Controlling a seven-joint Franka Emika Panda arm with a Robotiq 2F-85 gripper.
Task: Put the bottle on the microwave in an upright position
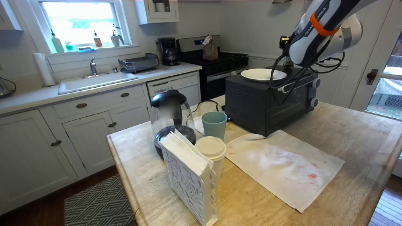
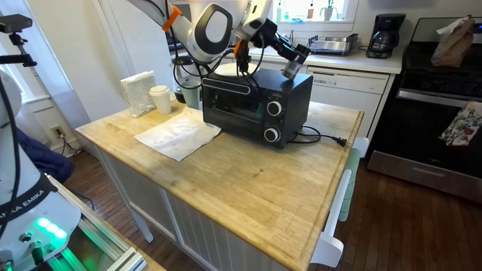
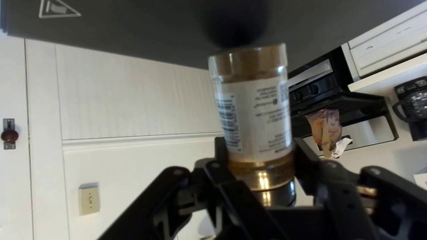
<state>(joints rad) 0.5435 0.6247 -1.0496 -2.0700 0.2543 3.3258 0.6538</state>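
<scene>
The gripper is holding the bottle over the top of the microwave, at the end bearing the knobs; its jaws are grasping the bottle near the end farther from that top. In an exterior view the bottle is leaning, its free end pointing down toward the microwave; whether it is touching the surface, I cannot tell. In the wrist view a white printed label is wrapping it, and brown contents are showing through the clear wall. The arm is hanging over the microwave. A white plate is resting on the microwave's top, toward the end away from the knobs. A reddish-spotted paper towel is lying on the wooden table, just beside the microwave's front corner at that same end. Beyond that end, a teal cup, a white lidded cup, a kettle and a napkin holder are standing. A power plug is lying near the microwave's knob end. Well apart from the microwave, a coffee maker is standing on a counter, and a paper bag is sitting on the stove.
</scene>
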